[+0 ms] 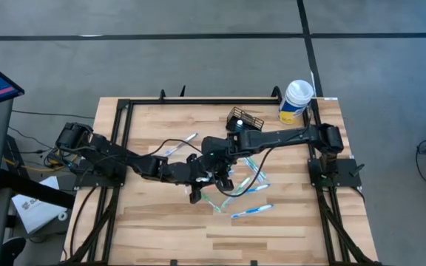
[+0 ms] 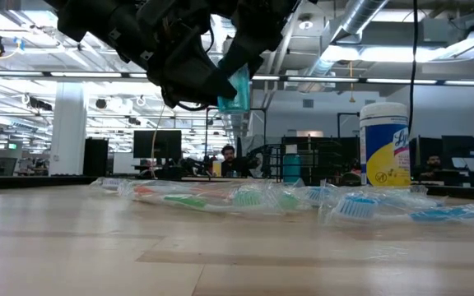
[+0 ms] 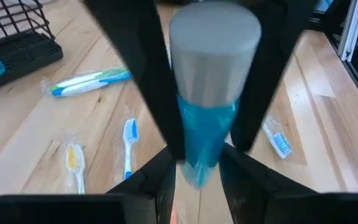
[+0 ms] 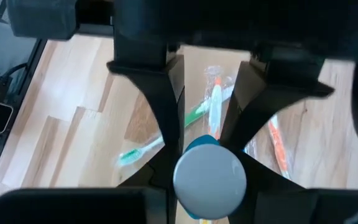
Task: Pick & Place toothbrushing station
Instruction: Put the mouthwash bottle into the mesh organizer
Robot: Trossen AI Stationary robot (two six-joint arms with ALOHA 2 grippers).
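High view shows both grippers meeting mid-bench over a blue tube (image 3: 204,134), seemingly clamped by the right gripper (image 4: 207,134), left gripper (image 3: 197,155) jaws apart, while the toothbrushing station (image 1: 244,118) waits just beyond them, toothbrushes scattered mid-bench.

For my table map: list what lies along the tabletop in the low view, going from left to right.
Orange-bristled wrapped toothbrush → green wrapped toothbrush → blue-headed wrapped toothbrush → white, yellow and blue canister standing behind it → blue wrapped toothbrush.

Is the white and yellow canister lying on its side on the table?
No, the canister stands upright at the table's far edge, white lid on top.
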